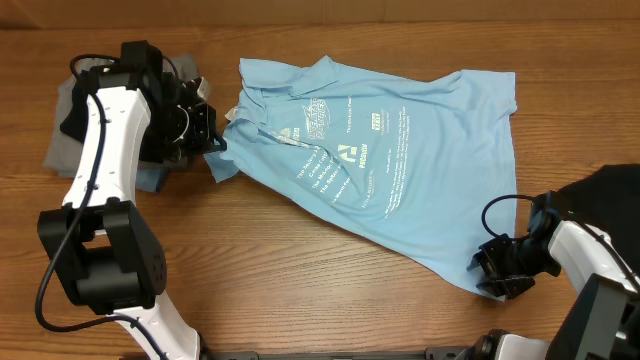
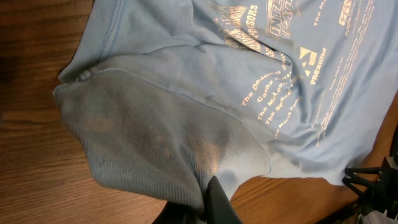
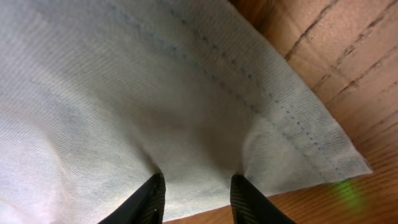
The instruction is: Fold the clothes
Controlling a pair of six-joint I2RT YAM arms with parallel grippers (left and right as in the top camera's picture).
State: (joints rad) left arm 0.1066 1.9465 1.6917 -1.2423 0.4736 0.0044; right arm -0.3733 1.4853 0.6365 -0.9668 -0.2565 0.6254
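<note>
1. You are at the start of the first fold, by my reading. The sky-blue shirt [image 1: 400,160] lies spread, print side up, across the middle of the counter [image 1: 300,290]. No fold is made yet.
2. Your left gripper [image 1: 214,141] is near the far left corner, closed on the shirt's sleeve [image 1: 222,165]. Your right gripper [image 1: 497,277] is by the near right edge, its fingers partly open and opening over the hem corner [image 1: 470,272].
3. Next move, I'd judge: let go of the shirt with both grippers, then take a fresh hold for the fold.
4. The overhead view alone shows the other clothes: grey and dark pieces [image 1: 62,125] under the left arm and a black piece [image 1: 605,195] at the right edge.
5. The left wrist view shows the sleeve pinched between both fingers. The right wrist view shows both fingers [image 3: 151,198] apart over the cloth beside the hem stitching [image 3: 298,124].
</note>
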